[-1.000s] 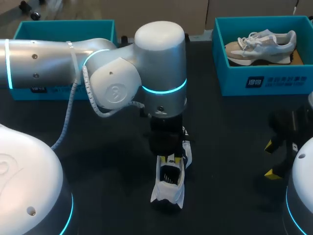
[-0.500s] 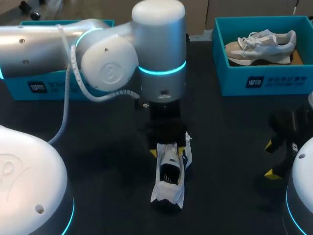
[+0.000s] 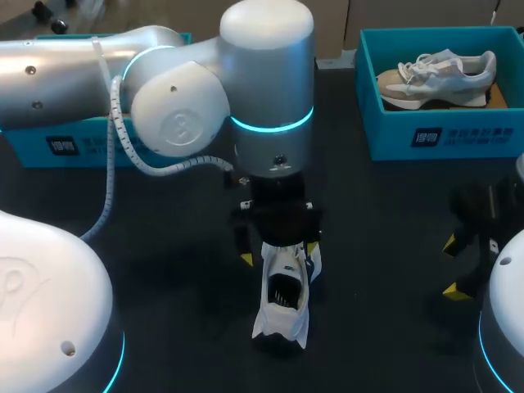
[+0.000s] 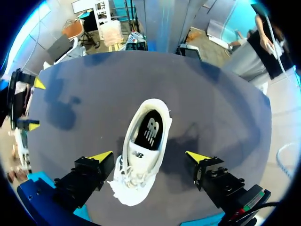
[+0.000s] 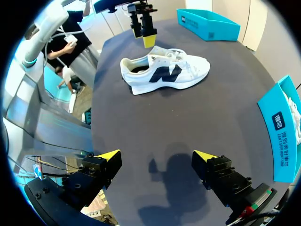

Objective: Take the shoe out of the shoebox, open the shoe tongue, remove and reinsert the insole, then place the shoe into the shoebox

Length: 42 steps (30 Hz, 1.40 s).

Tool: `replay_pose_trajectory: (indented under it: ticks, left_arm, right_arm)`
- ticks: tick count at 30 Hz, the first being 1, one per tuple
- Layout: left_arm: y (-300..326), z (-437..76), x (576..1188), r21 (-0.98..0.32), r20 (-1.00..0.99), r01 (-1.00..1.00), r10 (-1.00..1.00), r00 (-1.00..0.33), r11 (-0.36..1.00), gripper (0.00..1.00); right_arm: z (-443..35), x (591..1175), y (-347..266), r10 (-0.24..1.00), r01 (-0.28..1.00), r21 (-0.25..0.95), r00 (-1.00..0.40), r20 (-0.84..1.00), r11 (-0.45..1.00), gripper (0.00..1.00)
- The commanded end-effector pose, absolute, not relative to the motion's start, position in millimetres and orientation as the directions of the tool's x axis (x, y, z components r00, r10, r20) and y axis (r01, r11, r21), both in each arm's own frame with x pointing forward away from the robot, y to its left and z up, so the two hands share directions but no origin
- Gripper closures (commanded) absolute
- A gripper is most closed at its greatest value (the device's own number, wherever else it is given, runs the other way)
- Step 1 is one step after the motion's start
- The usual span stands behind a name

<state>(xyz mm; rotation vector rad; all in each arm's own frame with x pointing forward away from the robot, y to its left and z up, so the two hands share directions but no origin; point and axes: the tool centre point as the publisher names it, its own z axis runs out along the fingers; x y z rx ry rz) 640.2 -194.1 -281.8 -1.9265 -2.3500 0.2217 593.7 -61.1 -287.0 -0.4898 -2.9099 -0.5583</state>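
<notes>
- Your left arm is hiding much of left shoebox.
- Two shoes are showing: white shoe beneath spread left gripper, second shoe in right shoebox.
- Right gripper is hanging spread.

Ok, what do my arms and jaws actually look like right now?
The left arm: silver-grey rounded cylinders, glowing cyan rings at the joints, a white coiled cable along it, a round embossed cap. The right arm: a white rounded shell with a cyan ring shows. Both end in black blocky jaws with bright yellow wedge tips.
</notes>
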Motion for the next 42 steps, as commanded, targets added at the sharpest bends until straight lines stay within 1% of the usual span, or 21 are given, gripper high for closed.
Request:
replay_pose_trajectory:
  ticks: [1,2,3,5,6,17,20,25,31,42]
  left_arm:
    - [-181.5,-273.4,634.8,-0.206,-0.004,0.925,0.945,-0.327,0.319,0.00]
    - [-180.4,-271.4,632.0,-0.219,0.007,0.902,0.925,-0.381,0.373,0.00]
    - [-179.8,-269.2,628.5,-0.236,0.017,0.841,0.867,-0.498,0.487,0.00]
    - [-181.8,-268.0,630.4,-0.231,0.057,0.565,0.590,-0.805,0.792,0.00]
    - [-175.5,-264.7,628.1,-0.199,-0.005,0.532,0.542,-0.841,0.823,0.00]
    - [-175.5,-264.7,628.1,-0.199,-0.005,0.532,0.542,-0.841,0.823,0.00]
    - [-178.9,-281.6,621.0,-0.199,0.065,0.466,0.486,-0.871,0.862,0.00]
    - [-186.4,-294.7,596.1,-0.124,0.116,0.386,0.400,-0.909,0.914,0.00]
    - [-191.6,-305.8,572.8,-0.070,0.091,0.320,0.326,-0.941,0.945,0.00]
    - [-194.9,-329.2,562.6,-0.062,0.081,0.287,0.292,-0.953,0.956,0.00]
  right_arm:
    - [-286.8,591.7,-61.3,0.291,0.341,0.335,-0.938,0.191,0.878,0.00]
    - [-286.8,591.7,-61.3,0.291,0.341,0.335,-0.938,0.191,0.878,0.00]
    - [-286.8,591.7,-61.3,0.291,0.341,0.335,-0.938,0.191,0.878,0.00]
    - [-286.8,591.7,-61.3,0.291,0.341,0.335,-0.938,0.191,0.878,0.00]
    - [-286.8,591.7,-61.3,0.291,0.341,0.335,-0.938,0.191,0.878,0.00]
    - [-286.8,591.7,-61.3,0.291,0.341,0.335,-0.938,0.191,0.878,0.00]
    - [-286.8,591.7,-61.3,0.291,0.341,0.335,-0.938,0.191,0.878,0.00]
    - [-286.8,591.7,-61.3,0.291,0.341,0.335,-0.938,0.191,0.878,0.00]
    - [-286.8,591.7,-61.3,0.291,0.341,0.335,-0.938,0.191,0.878,0.00]
    - [-286.8,591.7,-61.3,0.291,0.341,0.335,-0.938,0.191,0.878,0.00]
